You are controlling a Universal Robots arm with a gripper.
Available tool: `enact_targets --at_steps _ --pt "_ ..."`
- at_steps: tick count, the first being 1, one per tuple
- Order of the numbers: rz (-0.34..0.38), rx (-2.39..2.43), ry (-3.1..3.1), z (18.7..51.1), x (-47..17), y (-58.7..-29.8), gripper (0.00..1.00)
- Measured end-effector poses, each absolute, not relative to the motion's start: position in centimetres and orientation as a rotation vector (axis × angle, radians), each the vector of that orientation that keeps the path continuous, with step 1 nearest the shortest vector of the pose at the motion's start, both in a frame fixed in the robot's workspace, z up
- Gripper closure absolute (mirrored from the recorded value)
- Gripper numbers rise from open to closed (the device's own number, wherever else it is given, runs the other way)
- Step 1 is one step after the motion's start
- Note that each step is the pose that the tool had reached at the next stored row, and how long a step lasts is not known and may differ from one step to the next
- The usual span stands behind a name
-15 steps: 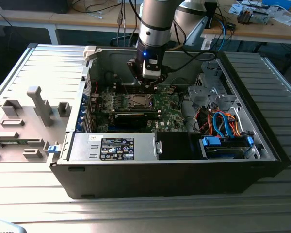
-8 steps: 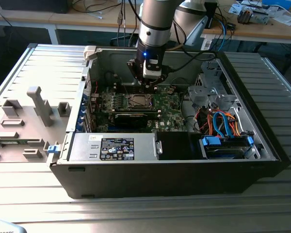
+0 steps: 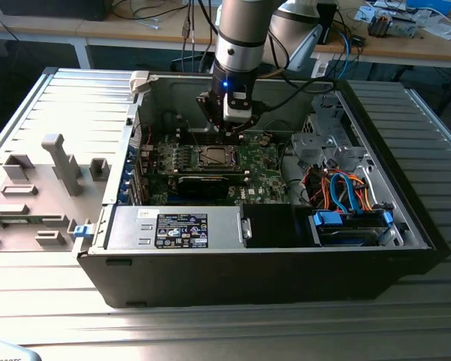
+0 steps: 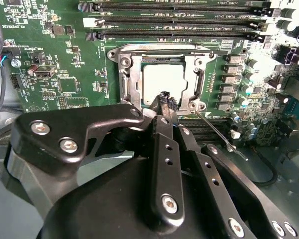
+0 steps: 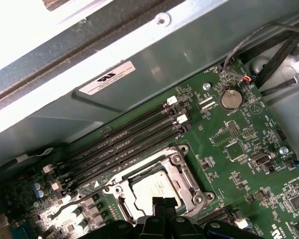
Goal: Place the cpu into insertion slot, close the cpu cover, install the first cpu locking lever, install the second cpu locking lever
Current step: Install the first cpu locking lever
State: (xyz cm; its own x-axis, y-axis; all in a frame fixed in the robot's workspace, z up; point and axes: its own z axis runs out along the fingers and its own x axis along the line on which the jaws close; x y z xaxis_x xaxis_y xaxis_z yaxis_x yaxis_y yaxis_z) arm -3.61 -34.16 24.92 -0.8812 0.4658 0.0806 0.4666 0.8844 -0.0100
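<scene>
Hovering gripper (image 4: pixel 167 101) over insertion slot (image 4: pixel 164 79), fingertips pinched together, holding nothing I can see. Cpu (image 4: pixel 163 81) seated in slot, cpu cover (image 4: pixel 132 74) down around it. Risk: fingertips scrape cpu if I descend crooked.

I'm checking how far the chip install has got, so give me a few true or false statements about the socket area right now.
1. The cpu lies in the insertion slot. True.
2. The cpu cover stands upright, swung away from the chip. False: it lies flat around the chip, which shows through its window.
3. The gripper is shut, its tips over the cover. True.
4. The gripper carries the chip above the board. False: the chip sits in its socket.
5. A thin metal lever sticks out at an angle beside the socket. True.
6. The case lies shut. False: the computer case is open, the motherboard exposed.
</scene>
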Motion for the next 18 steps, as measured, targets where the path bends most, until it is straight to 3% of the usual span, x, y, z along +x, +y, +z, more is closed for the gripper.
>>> enact_targets --at_steps 18 --pt "-0.012 -0.676 -2.985 24.92 -3.61 -34.16 0.89"
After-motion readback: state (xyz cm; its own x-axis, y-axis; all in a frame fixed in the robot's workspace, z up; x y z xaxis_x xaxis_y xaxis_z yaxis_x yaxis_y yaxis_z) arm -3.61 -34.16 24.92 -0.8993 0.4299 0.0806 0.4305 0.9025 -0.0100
